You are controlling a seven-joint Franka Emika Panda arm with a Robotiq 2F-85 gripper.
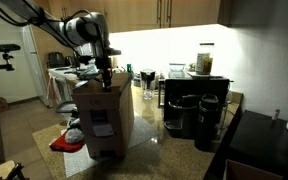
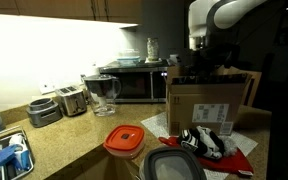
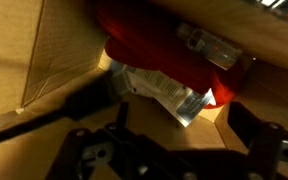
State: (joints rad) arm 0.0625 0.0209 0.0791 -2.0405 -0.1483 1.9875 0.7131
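Running along the wall under the cabinets, the table is carrying everything in both exterior views. The white arm is reaching in from above and is pointing straight down over the open cardboard box, which is standing upright on the table with its flaps raised.

A microwave is sitting against the wall behind the box, with a clear pitcher and a toaster standing beside it. In an exterior view a dark coffee machine is standing near the box. A square container with a red lid is lying near the table's front edge, and a red wrapper is lying at the foot of the box with dark and white things on it.

The end effector is hanging just at the box's open top, between the flaps. In the wrist view the end effector is showing its fingers spread wide apart, and it is gripping nothing.

Below it, inside the box, a red thing is lying against the cardboard wall; the light is dim, so it may be a bag or a cloth. A small silvery packet is lying just under it, touching it, and neither is touching the fingers.
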